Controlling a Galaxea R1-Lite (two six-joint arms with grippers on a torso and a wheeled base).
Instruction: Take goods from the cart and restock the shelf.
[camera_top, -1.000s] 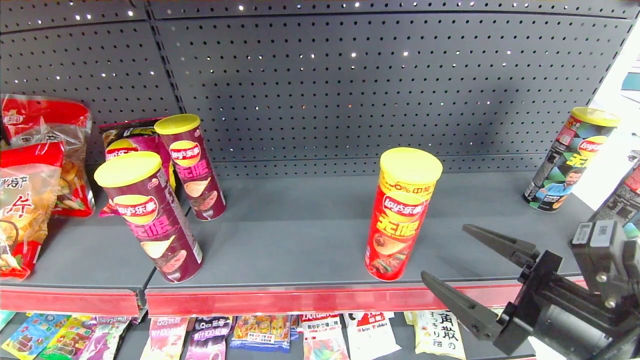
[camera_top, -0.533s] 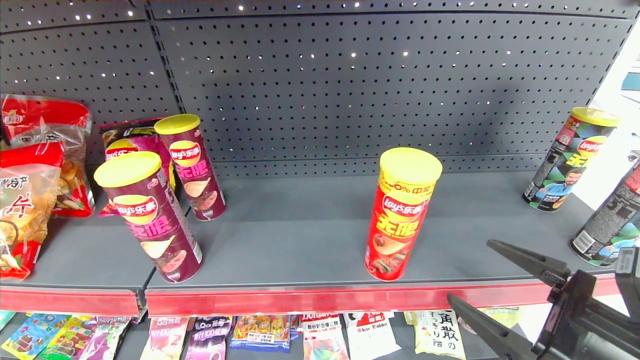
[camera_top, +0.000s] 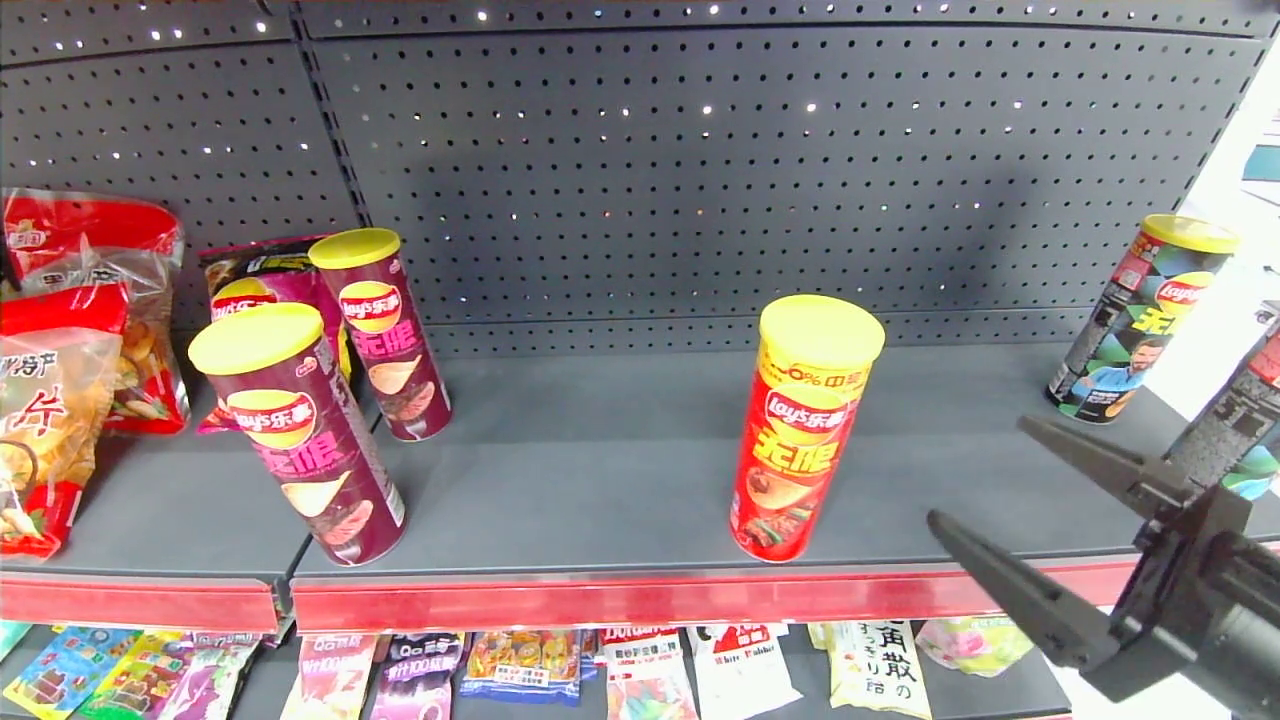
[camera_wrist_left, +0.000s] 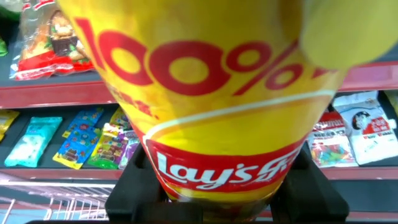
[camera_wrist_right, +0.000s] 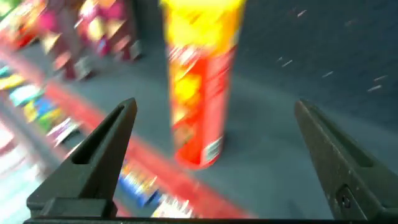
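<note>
The tall red cardboard crisp can with a yellow plastic lid (camera_top: 805, 430) is seen standing upright on the grey metal shelf with a red front strip (camera_top: 600, 470), close to the front edge and right of the middle. It is touched by nothing. The right gripper (camera_top: 975, 468) is held off the front edge towards the shelf's right end, spread wide and empty, with the red can well apart from both fingers. A yellow crisp can with red lettering (camera_wrist_left: 211, 106) is carried in the left gripper (camera_wrist_left: 221, 211), in front of the lower shelves, and appears to be clamped at its lower part.

The red can is judged to be placed, so the step in hand is the stocking of the yellow can. A bare stretch of shelf is offered between the two maroon yellow-lidded cans (camera_top: 300, 430) near the left end and the red can. There the yellow can would have to be lifted over the red strip, set down upright and released without a neighbour being knocked.

The left gripper's contact with the yellow can is covered by the can itself, and so the hold is inferred. The right wrist view is smeared. One dark patterned can (camera_top: 1215, 440) at the right end is partly masked by the right arm. A patch of white wire mesh (camera_wrist_left: 50, 208), possibly the cart, is cut off.
</note>
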